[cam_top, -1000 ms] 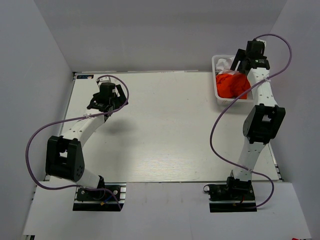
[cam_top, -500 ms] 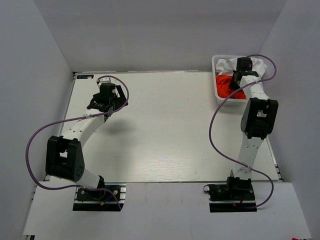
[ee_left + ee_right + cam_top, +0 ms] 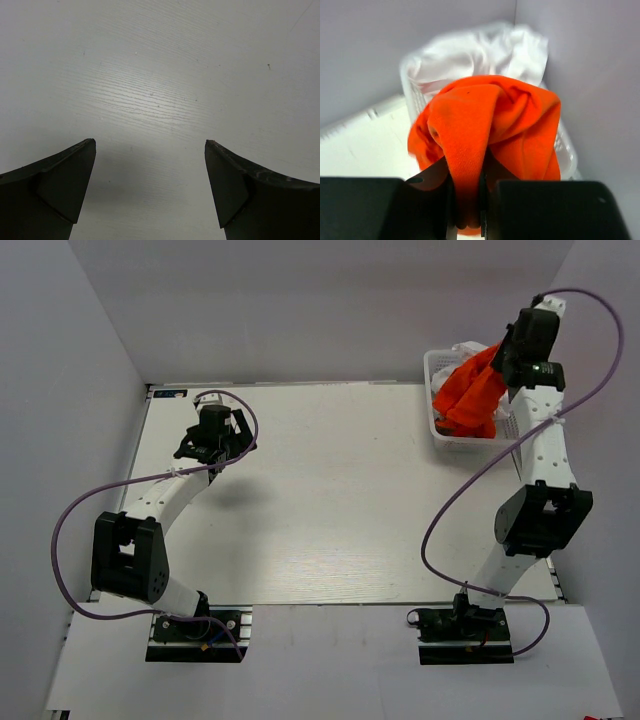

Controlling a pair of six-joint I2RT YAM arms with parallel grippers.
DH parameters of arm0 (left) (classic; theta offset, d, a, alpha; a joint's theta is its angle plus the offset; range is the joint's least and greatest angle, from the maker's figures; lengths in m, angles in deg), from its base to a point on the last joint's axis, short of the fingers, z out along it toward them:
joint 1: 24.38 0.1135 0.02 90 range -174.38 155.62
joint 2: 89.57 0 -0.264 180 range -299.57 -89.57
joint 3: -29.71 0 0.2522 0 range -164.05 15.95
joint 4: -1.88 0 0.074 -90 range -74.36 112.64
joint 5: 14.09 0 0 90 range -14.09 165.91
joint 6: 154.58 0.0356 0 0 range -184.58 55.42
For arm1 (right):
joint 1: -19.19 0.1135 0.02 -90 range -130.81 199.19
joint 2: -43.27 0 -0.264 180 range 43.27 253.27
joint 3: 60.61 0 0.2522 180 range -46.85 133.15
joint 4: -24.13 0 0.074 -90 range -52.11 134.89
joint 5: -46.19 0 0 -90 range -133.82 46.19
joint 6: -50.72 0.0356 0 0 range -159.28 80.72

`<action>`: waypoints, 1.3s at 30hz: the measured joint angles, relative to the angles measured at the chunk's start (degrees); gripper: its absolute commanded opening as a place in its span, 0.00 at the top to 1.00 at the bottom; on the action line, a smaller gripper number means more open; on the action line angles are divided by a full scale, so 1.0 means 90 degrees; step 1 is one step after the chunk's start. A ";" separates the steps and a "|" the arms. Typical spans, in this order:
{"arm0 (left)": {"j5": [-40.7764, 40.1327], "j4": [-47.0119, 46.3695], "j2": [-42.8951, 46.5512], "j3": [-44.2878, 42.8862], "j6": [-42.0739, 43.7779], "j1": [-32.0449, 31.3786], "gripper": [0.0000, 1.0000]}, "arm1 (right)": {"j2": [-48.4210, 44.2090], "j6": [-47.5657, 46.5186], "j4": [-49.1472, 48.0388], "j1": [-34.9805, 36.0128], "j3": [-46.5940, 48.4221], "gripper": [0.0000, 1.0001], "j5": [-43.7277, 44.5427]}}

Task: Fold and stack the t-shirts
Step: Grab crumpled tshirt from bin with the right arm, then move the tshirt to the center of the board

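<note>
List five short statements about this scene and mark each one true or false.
1. The right pincer is shut on the orange shirt. True.
2. The left pincer stands open above the table, holding nothing. True.
3. The orange shirt lies spread flat on the table. False: it hangs bunched from the right pincer, over the basket.
4. The basket sits at the table's near left corner. False: it is at the far right corner.
5. A white shirt is in the basket. True.
</note>
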 measured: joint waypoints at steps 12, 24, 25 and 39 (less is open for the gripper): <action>0.0085 -0.0027 0.0022 -0.0002 0.0034 0.0000 0.00 | -0.0262 -0.0311 -0.0032 -0.0046 0.1846 1.00 -0.0306; 0.0114 0.0170 0.0274 -0.0007 0.0044 0.0000 0.00 | -0.0508 0.0129 -0.0920 0.0138 0.2040 1.00 -0.3519; 0.0087 0.0223 0.0330 -0.0007 0.0034 0.0000 0.00 | -0.0464 0.0158 -0.0954 0.0270 0.2067 1.00 -0.3755; -0.0651 0.1197 0.1887 0.0289 -0.0736 0.0000 0.00 | 0.0602 0.0189 -0.1530 0.3597 0.0976 0.88 -0.4636</action>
